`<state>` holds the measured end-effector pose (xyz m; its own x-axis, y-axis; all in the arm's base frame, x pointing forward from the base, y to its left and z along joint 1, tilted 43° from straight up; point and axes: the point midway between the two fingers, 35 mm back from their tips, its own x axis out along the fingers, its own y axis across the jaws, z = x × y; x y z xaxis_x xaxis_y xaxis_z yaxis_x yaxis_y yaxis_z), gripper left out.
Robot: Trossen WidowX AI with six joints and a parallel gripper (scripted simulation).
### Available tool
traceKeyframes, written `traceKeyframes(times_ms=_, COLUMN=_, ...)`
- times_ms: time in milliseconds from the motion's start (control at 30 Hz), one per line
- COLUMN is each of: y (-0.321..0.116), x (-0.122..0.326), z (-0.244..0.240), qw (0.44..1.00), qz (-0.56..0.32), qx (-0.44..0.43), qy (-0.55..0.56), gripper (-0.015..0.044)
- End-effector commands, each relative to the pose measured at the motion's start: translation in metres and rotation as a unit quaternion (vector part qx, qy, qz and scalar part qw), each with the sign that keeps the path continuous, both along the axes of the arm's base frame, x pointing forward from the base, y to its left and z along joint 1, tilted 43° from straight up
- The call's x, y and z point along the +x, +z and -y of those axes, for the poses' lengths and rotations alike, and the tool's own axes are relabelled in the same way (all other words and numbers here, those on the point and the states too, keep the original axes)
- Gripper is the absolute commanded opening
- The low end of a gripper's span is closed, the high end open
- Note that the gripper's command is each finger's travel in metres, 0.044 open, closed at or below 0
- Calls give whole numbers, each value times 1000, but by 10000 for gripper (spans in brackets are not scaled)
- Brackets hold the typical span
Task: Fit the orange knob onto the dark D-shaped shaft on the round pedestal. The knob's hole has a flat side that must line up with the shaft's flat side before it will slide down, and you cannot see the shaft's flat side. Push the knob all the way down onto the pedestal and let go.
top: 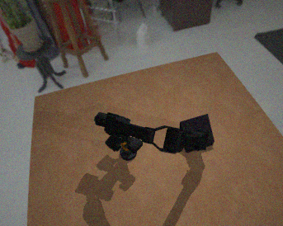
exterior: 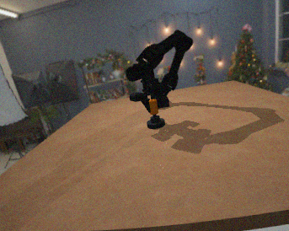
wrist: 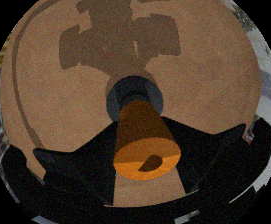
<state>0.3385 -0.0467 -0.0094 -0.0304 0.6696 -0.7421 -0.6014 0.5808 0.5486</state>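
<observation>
The orange knob is upright between the fingers of my gripper, which is shut on it. Only small orange parts of the knob show between the dark gripper parts in the top view. The round dark pedestal stands under the knob. In the exterior view the knob's lower end is at about the top of the shaft, above the pedestal's base; whether they touch I cannot tell. The knob's top face shows a dark mark. The shaft's flat side is hidden.
The arm's base stands on the brown table, to the right of the pedestal in the top view. The arm's shadow falls across the table beside the pedestal. Room furniture is beyond the table edges.
</observation>
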Motion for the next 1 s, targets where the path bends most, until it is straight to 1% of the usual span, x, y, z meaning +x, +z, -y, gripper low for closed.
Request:
traceKeyframes(times_ms=0, y=0, x=-1, z=1, qw=1000, qz=2, qx=0, qy=1, gripper=0)
traceKeyframes(times_ms=967, y=0, x=-2, z=0, qw=1000, qz=2, qx=0, qy=1, gripper=0)
